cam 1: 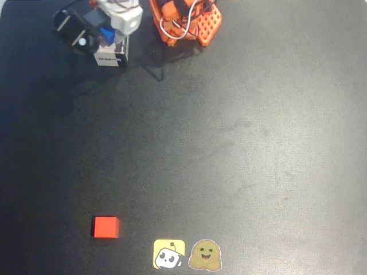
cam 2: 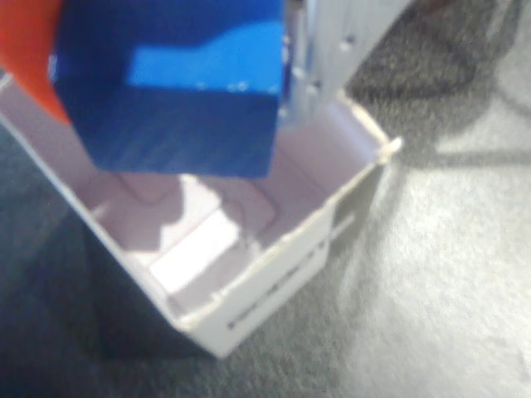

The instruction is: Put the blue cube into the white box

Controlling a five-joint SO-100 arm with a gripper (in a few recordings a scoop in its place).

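Blue filled the top of the wrist view: the blue cube hung clamped between the fingers, an orange one at its left and a pale one at its right, squarely above the open mouth of the white box. It sat high enough to clear the thin walls, which seemed the point of the pose; a drop from there would likely land it on the bare box floor.

In the overhead view the arm reached to the upper left of the dark bench, and the gripper covered most of the white box, whose dark-labelled side faced the camera. The blue cube showed as a small patch among the gripper parts.

A red cube lay well apart, near the lower edge, beside two stickers, and played no part here.

Judging by this, only the release remained.
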